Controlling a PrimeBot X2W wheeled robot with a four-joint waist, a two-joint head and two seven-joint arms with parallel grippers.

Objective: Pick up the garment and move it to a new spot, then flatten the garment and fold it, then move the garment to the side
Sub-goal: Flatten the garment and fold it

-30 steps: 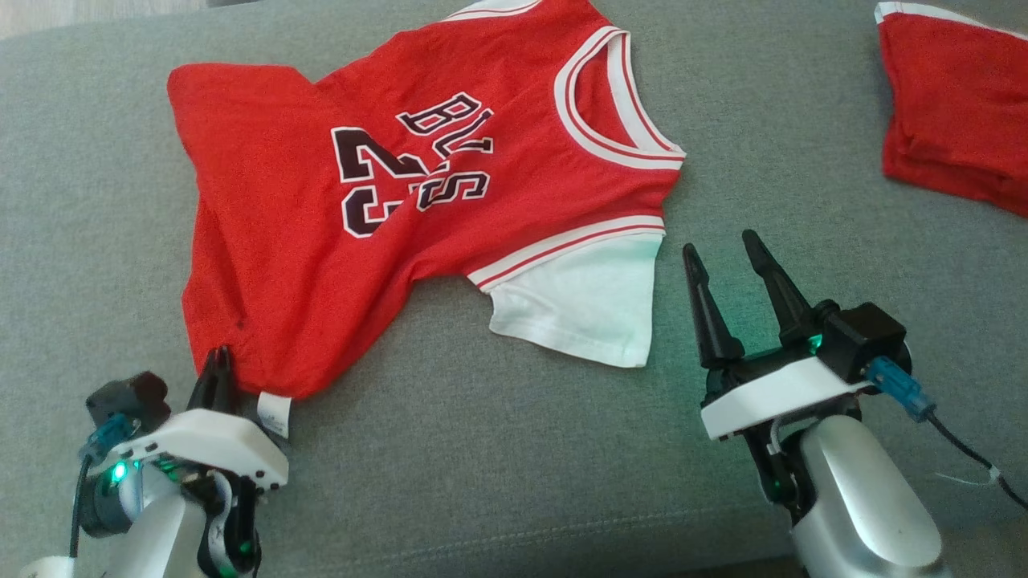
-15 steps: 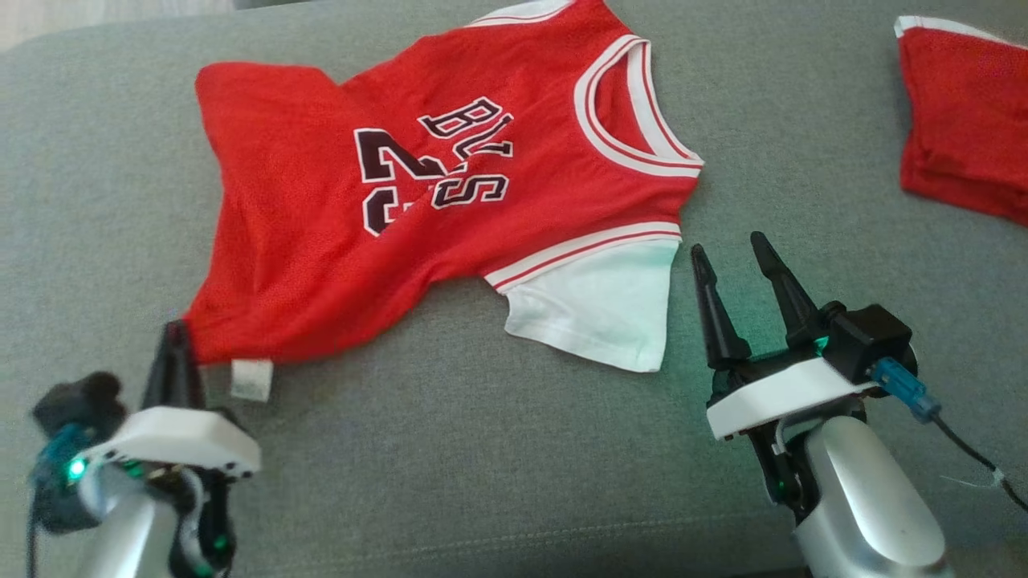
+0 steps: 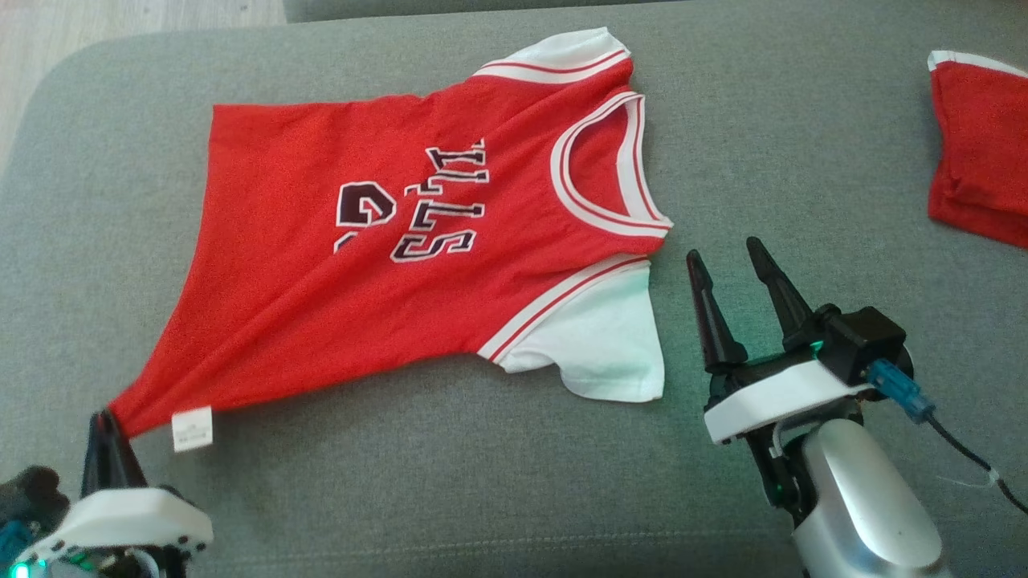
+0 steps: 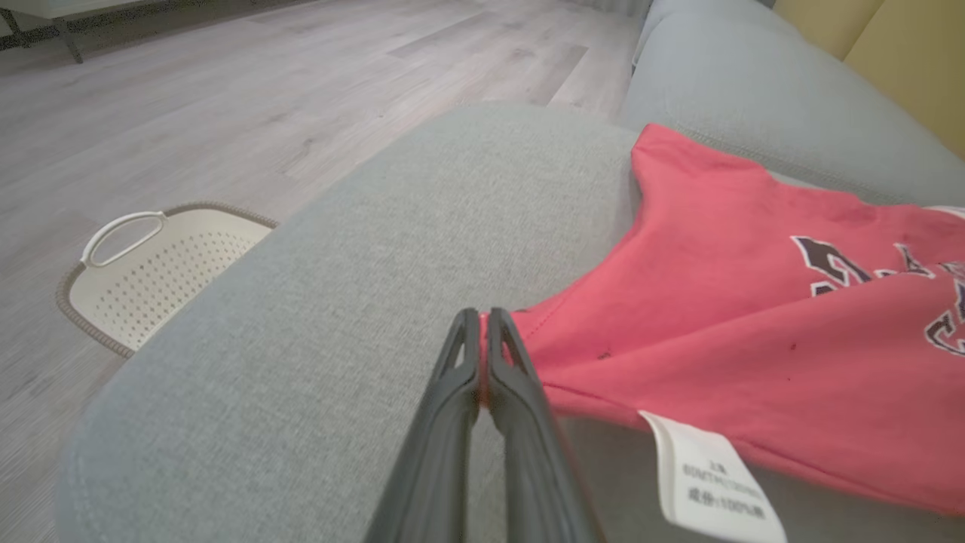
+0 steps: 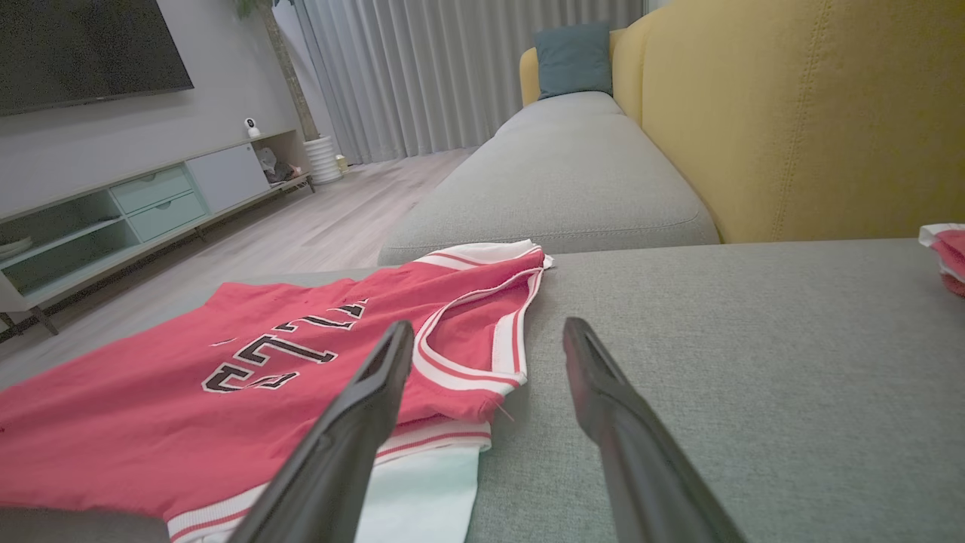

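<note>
**Desk:** What carries the scene?

**Photographer:** A grey sofa seat [image 3: 482, 482]. The garment [image 3: 321, 281] lies across its middle, lettering up. The neck opening is toward the right, and a white sleeve shows below a striped armhole.

**Desk:** And at the edges?

**Photographer:** A plain red cloth [image 3: 976, 160] sits at the seat's far right, well apart from the garment. A pale perforated basket [image 4: 143, 279] stands on the wood floor beside the sofa.

**Desk:** The arms?

**Photographer:** The right end effector [image 3: 723, 248] hovers just beside the white sleeve, fingers spread, touching nothing. The left end effector [image 3: 103, 417], fingers pressed together, is clamped on the garment's hem corner, which narrows to a point there. A white label [image 3: 192, 428] hangs just beside it.
</note>
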